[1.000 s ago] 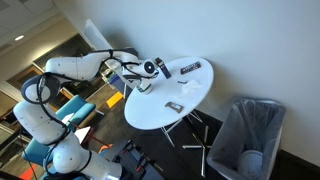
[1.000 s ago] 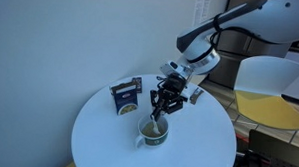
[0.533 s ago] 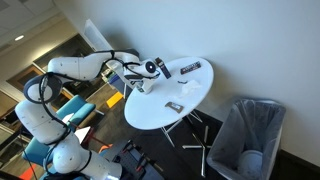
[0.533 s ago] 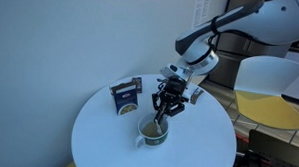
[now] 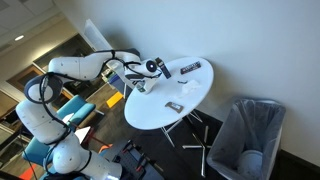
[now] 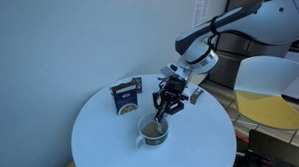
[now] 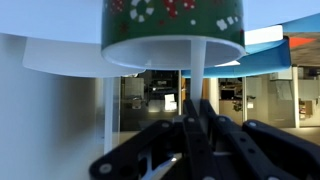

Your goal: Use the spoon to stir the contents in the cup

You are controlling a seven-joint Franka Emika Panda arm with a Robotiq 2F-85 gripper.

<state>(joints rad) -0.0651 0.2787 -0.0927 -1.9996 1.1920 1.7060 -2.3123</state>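
**Over the cup, a spoon is gripped from the side**

On the round white table (image 6: 93,132), the cup (image 6: 154,134) is seen toward the 6 o'clock edge in an exterior view, white and green with a darker inside. The gripper (image 6: 163,109) is held directly above it, at 12 o'clock from the cup, pointing more sideways than down. The spoon (image 6: 159,118) is clasped between the dark fingers (image 6: 169,98), and its lower end is lowered into the cup's mouth.

The wrist view is upside down: the cup (image 7: 172,25) is shown at the top, green with red and white marks, and the white spoon (image 7: 195,70) runs from its rim to the gripper (image 7: 193,125). There the fingers (image 7: 205,118) are pressed together on the handle. What lies in the cup looks pale brown in an exterior view.

A small box (image 6: 125,97) is stood at 10 o'clock from the cup, apart from it.

In an exterior view the gripper (image 5: 140,86) is placed at the 9 o'clock side of the table (image 5: 190,92). A dark packet (image 5: 190,67) is laid near 1 o'clock, and a small object (image 5: 172,106) near 6 o'clock. A grey bin (image 5: 250,130) is set on the floor, well apart at 4 o'clock.
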